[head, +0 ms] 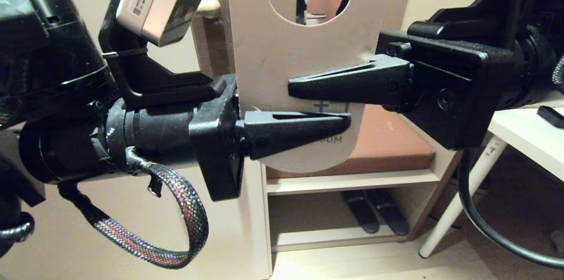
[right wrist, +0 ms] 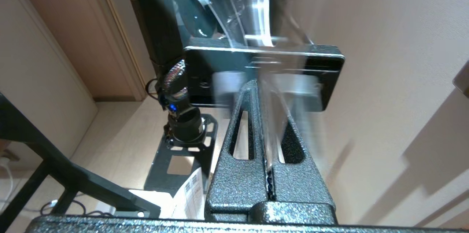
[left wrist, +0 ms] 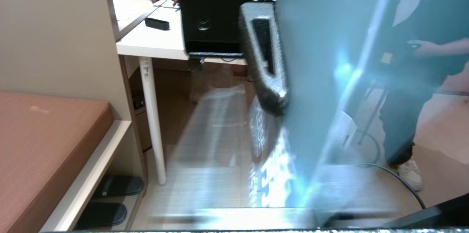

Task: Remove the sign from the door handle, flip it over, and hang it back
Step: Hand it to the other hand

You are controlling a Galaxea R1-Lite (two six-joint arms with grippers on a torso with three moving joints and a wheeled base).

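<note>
Held up in front of the door handle [head: 208, 6]: the sign [head: 282, 51], white side showing. Right tool [head: 293, 88] squeezed shut on its right edge. Left tool [head: 346, 120] across its lower end, nearly closed on it.

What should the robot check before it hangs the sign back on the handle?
1. Right gripper shut on the sign: ok.
2. Left gripper gripping the sign too: cannot tell, its fingers lie across the lower end.
3. Sign off the door handle: ok.
4. White face toward the head camera: ok.
5. Round hole free of fingers: ok.
6. Hole lined up with the handle: not ok, it sits beside it.
</note>
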